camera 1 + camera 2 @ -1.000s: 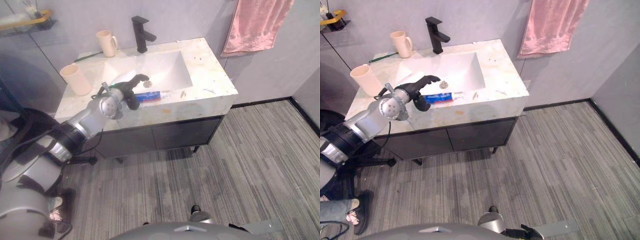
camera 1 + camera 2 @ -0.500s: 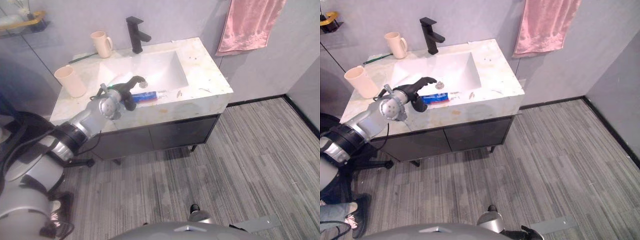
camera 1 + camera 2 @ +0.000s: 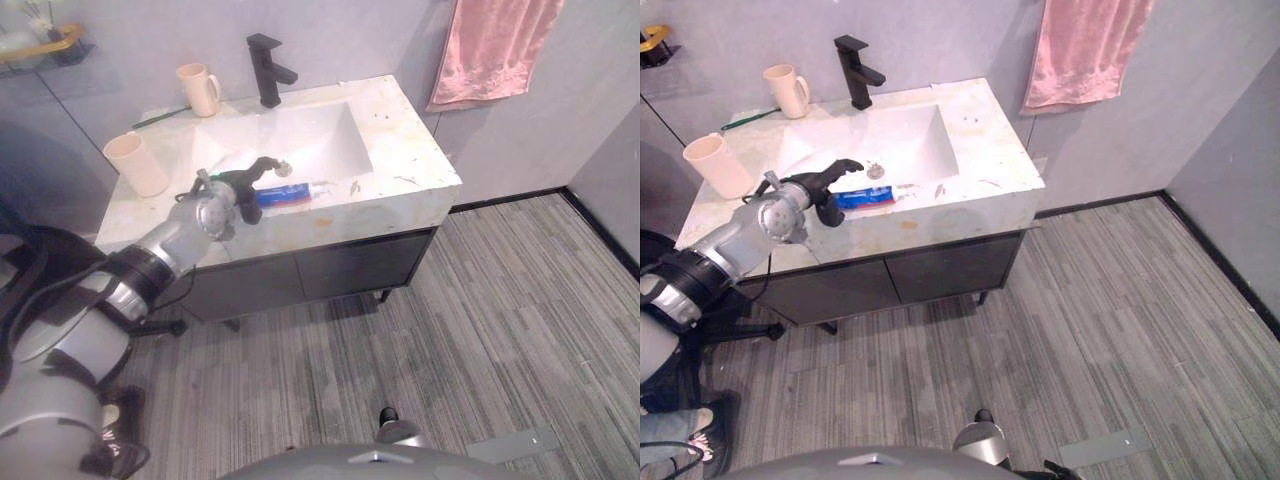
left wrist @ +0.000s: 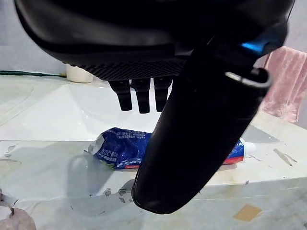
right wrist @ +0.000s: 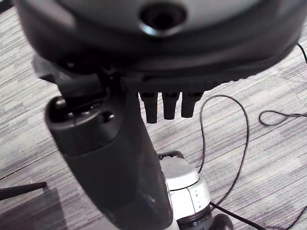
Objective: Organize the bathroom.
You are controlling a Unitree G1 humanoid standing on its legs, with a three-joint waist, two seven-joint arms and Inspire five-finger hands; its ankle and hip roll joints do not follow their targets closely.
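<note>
Over the front edge of the marble counter (image 3: 400, 200), the left hand (image 3: 243, 190) hovers at the blue end of the toothpaste tube (image 3: 288, 194). Fingers (image 4: 139, 98) are loosely extended and spread from the thumb, nothing held between them. In the left wrist view the fingers and thumb hang above the tube with a gap to it; contact not seen. Silver-grey forearm runs from the hand back toward the lower left.

Toothpaste tube lies flat on the counter strip between the white basin (image 3: 300, 140) and the counter's front edge, long axis along that edge, blue body toward the hand, white cap end pointing away from it. Blue end looks crumpled in the left wrist view.

Further out on the counter: a peach cup (image 3: 130, 163) stands upright near the left edge, well apart from the hand. A cream mug (image 3: 198, 88) with handle stands upright at the back left, near the black faucet (image 3: 267, 68) behind the basin. A thin green item (image 3: 160, 117), too small to identify, lies beside the mug.

Pink towel (image 3: 495, 48) hangs on the wall to the right of the counter. Dark cabinet (image 3: 310, 270) sits under the counter; striped grey floor (image 3: 480, 340) below.

Right hand (image 5: 120, 158) shows in its own wrist view over the floor, fingers relaxed and straight, holding nothing.
</note>
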